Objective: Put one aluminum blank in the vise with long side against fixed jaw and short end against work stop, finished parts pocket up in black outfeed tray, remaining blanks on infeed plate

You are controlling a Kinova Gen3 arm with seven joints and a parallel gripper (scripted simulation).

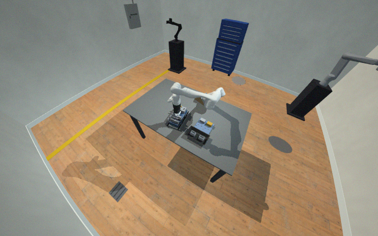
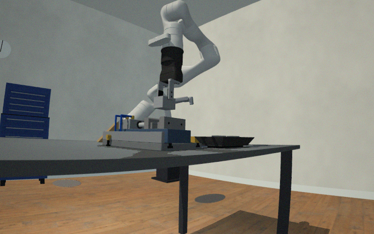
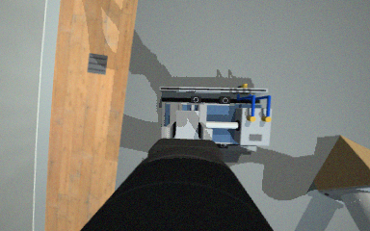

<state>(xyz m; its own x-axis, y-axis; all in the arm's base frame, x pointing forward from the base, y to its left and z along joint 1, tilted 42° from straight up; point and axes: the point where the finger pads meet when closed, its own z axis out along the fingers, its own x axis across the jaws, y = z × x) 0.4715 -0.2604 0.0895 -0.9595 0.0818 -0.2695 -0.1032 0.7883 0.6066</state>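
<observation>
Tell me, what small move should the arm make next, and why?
Probably a slow descent. The end effector grips a gray block in the air above the open vise, and the block has not yet reached the low bars between the jaws.

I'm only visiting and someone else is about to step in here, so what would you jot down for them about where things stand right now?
Gripper: shut on a gray block, hanging above the vise, not yet set down.
Outfeed tray: two gray blocks in it; whether they are pocket up cannot be told.
Infeed plate: a gray block and a yellow brass block on it.
Left: lower the held block onto the low bars, against the fixed jaw and work stop.
</observation>
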